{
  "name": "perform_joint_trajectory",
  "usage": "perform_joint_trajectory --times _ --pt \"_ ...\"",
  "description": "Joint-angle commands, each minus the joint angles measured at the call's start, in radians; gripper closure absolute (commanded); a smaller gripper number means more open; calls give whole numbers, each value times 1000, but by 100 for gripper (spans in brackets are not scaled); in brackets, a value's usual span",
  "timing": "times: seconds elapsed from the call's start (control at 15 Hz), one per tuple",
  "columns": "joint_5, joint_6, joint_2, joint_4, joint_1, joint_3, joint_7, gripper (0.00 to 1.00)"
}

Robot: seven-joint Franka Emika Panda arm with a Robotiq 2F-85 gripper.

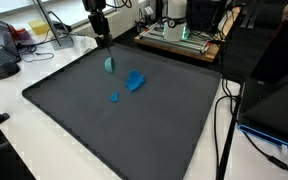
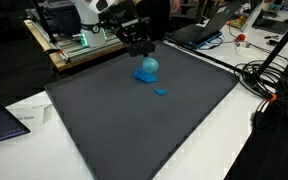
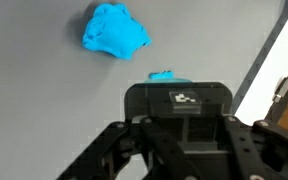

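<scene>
Pale-blue piece (image 1: 109, 64) stands upright in the one pincer (image 1: 105, 48), clenched tight on it well above the dark mat (image 1: 84, 130) near its far edge. Three blue things in all: that piece, one crumpled lump (image 1: 135, 81), and one small scrap (image 1: 115, 97).

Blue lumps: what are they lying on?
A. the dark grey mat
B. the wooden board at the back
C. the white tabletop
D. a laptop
A: in an exterior view the big blue lump and the small blue piece both lie well inside the rim of the dark grey mat, and the white tabletop around it holds no blue.
</scene>
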Motion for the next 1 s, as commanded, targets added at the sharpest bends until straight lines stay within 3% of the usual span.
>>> perform_joint_trajectory --times 0.0,0.47,0.67,0.93 --pt "-71 61 -70 -61 47 7 145 79" --pt "-317 134 -84 -61 97 39 446 79" --pt "-513 115 -79 -41 111 57 562 79" --pt "-740 108 -82 -20 132 82 610 79"
